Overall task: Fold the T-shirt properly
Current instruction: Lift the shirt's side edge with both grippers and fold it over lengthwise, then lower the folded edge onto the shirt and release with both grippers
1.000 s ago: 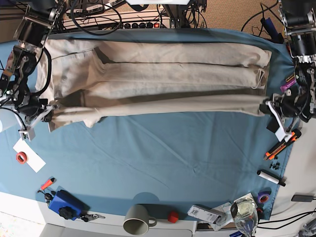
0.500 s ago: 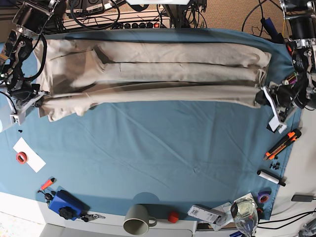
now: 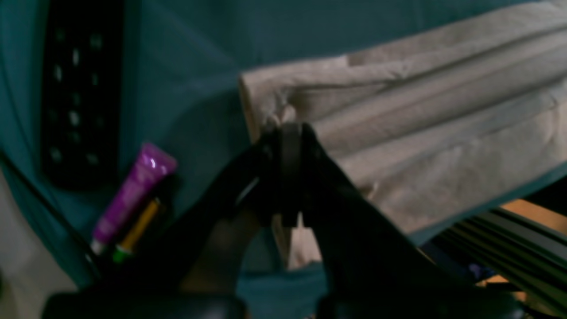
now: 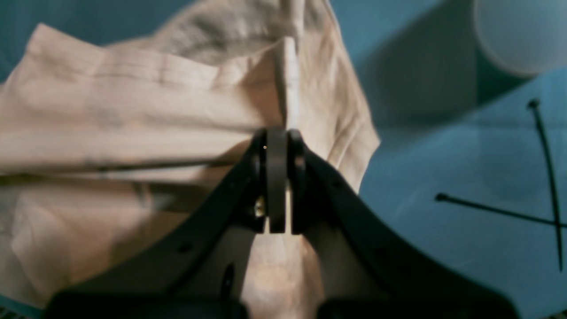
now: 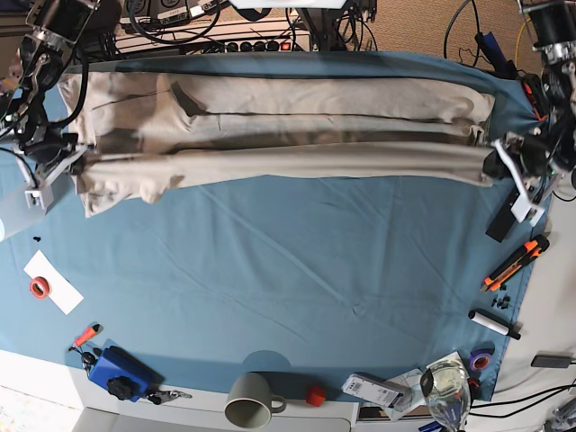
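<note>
Across the twelve o'clock edge of the blue-teal tablecloth (image 5: pixel 297 270) lies the wrinkled beige cotton T-shirt (image 5: pixel 297 126), its near hem clenched at nine o'clock by the right gripper (image 5: pixel 74 160) and at three by the left gripper (image 5: pixel 493 162). Uneven travel could skew the fold; thin fabric could slip free.

left end effector (image 3: pixel 290 133) clamped, right end effector (image 4: pixel 277 137) clamped

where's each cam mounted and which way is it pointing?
Base: overhead, looking down at the tablecloth; both arms show at the side edges.
Left wrist: on the left arm, looking past the shut left gripper at the T-shirt.
Right wrist: same on the right gripper, shut on shirt.
Shared: T-shirt and tablecloth.
</note>
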`<state>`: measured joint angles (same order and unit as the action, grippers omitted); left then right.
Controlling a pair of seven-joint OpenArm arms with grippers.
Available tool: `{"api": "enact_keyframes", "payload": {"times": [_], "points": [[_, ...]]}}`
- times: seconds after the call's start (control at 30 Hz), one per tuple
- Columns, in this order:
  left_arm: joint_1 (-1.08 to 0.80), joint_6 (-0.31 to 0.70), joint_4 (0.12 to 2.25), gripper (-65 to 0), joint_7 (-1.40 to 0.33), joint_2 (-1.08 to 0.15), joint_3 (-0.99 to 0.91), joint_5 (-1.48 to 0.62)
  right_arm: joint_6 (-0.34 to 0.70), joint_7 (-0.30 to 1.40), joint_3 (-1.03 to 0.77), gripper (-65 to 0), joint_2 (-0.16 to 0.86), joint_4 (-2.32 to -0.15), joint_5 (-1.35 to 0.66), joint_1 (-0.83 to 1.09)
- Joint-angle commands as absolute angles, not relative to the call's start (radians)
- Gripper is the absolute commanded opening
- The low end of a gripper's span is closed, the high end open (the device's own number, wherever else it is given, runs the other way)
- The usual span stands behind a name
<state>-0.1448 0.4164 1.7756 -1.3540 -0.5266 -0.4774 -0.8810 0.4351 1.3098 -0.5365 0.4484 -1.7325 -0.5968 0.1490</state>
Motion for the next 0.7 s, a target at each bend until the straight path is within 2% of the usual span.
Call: {"api": "enact_keyframes", "payload": {"times": [0.0,0.3,0.67], "points": [[-0.147,0.417,1.793,-65.0,-1.347,-0.548,-0.498,-0.884,0.43,1.294,-0.547,-65.0,0.476,-1.748,-0.585,0.139],[-0.255,0.417,1.837,-65.0,-1.353,-0.543,-0.508,-0.884,0.43,1.313,-0.547,-65.0,0.474,-1.748,-0.584,0.164],[-0.269,0.417,1.845,-65.0,-1.342,-0.542,-0.508,-0.883,0.429,1.322,-0.547,-65.0,0.474,-1.748,-0.587,0.228]]}}
